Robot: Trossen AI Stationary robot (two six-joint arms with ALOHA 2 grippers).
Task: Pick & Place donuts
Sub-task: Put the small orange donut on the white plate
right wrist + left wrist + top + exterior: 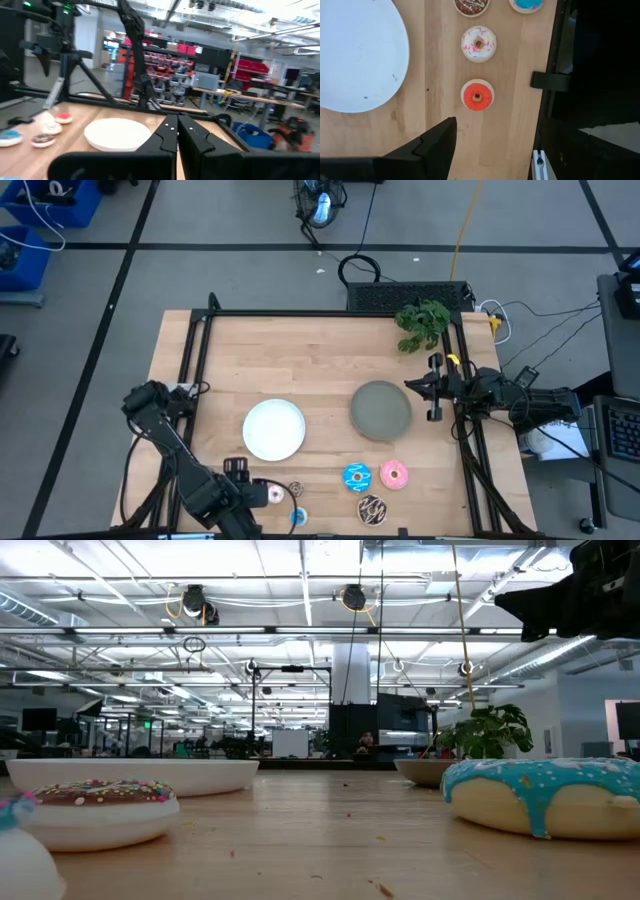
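Left claw [243, 476] hangs over the red donut [477, 96] beside the white plate [355, 55], spread unclear; right claw [178, 131] pressed together

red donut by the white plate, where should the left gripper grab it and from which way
Probably from straight above: the red donut lies flat on the table, hole up, apart from the white donut and white plate. Pinch across the ring's outer edge, or one side of the ring through the hole. The left gripper is near it.
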